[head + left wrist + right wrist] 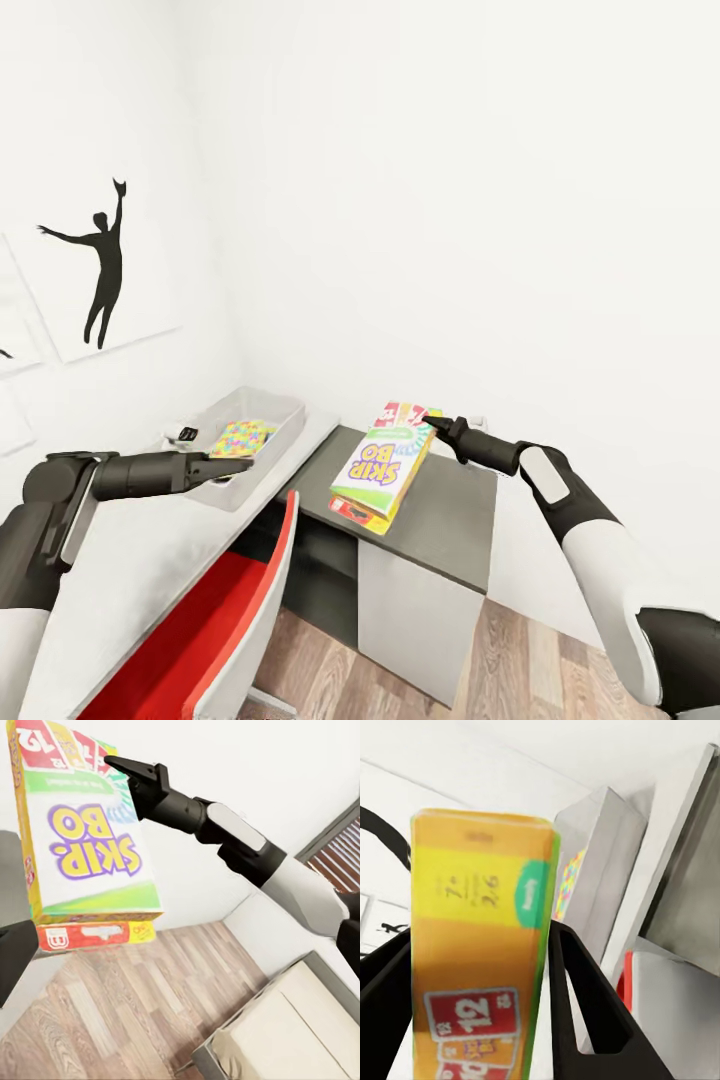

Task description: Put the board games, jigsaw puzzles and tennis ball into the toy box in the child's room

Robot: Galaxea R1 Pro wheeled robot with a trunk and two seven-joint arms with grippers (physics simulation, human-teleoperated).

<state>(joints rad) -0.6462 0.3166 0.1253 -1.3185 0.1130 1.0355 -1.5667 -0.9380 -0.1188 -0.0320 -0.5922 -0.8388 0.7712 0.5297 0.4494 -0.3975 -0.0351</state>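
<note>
Right now the SKIP-BO box (pixel 381 467) is up in the air, clamped in my right gripper (pixel 432 412) by its far short end, the printed face turned upward and tilted down toward me. It hangs over the dark grey cabinet (pixel 455 500) that stands against the white wall, near the cabinet's left edge. In the right wrist view the box's (pixel 476 945) narrow orange-yellow end sits squarely between the two black fingers (pixel 585 1005), which press on either side of it. A second, red-and-yellow box (pixel 355 513) shows directly beneath the SKIP-BO box; I cannot tell whether it is held with it or lying on the cabinet. From the left wrist view the same pair appears, the SKIP-BO box (pixel 86 844) above and the red one (pixel 94 936) under its lower end, with my right gripper (pixel 120 765) at the top corner.

To the left, the toy box (pixel 270 440) rests at the far end of the table (pixel 140 570), close to the wall. Two jigsaw puzzles lie overlapping inside it, toward the near side. My left gripper (pixel 235 466) hovers at the toy box's near rim; its fingers look close together with nothing between them, though I cannot tell for sure that they are fully shut. A red chair (pixel 215 625) is tucked against the table's right edge. On the left wall hangs a black silhouette picture (pixel 100 265). The left wrist view also catches wood-plank floor (pixel 127 1012) and a corner of the bed (pixel 292 1035)
</note>
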